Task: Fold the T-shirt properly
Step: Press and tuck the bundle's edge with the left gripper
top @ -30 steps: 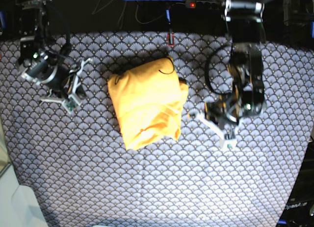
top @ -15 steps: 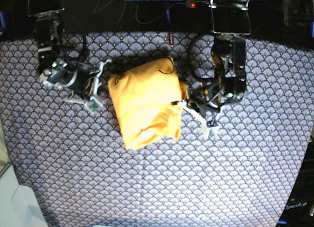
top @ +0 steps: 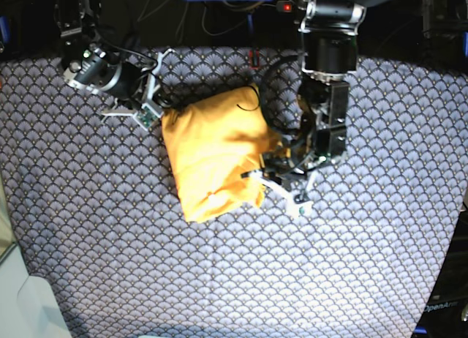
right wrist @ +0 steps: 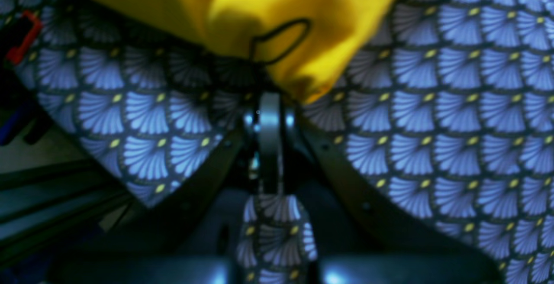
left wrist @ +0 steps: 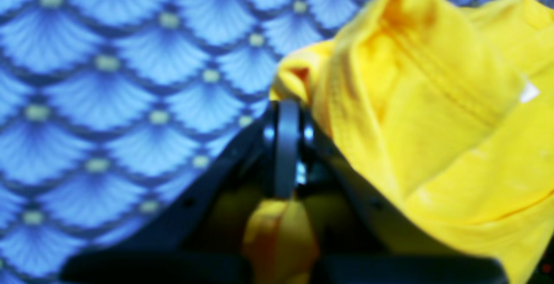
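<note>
On the desk (top: 110, 265), covered with a navy fan-scale cloth (top: 365, 265), the orange-yellow T-shirt (top: 216, 151) lies folded in a thick bundle. My right end effector (top: 150, 96) is at its upper left corner. My left end effector (top: 274, 181) is at its right edge, near the lower corner.

T-shirt (top: 216, 155) hemmed by both arms; patterned cloth (top: 219, 272) open below
</note>
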Robot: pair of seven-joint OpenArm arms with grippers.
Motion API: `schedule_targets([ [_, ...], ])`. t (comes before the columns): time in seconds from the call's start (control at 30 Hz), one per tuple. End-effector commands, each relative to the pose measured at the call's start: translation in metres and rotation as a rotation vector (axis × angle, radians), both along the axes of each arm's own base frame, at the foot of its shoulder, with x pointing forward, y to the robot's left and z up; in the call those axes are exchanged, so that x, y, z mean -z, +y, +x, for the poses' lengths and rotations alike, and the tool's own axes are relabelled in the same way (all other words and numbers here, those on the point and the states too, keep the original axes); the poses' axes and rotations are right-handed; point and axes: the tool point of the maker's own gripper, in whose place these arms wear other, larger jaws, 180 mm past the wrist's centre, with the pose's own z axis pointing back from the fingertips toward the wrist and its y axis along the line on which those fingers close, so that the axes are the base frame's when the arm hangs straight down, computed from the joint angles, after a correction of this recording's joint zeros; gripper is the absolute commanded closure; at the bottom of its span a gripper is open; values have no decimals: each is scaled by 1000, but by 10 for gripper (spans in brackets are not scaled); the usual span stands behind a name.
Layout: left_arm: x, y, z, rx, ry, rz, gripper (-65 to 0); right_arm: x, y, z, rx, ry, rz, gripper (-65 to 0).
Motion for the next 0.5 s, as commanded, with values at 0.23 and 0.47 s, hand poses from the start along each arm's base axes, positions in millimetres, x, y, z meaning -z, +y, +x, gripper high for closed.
schedule_targets([
  [0.23, -25, -8, 22, -4, -83, -20, 0, -26, -45, 39, 59, -123, -55, 0],
  [0.47, -34, -9, 31, -3, -106, -23, 0, -10, -47, 56, 95, -84, -33, 0],
])
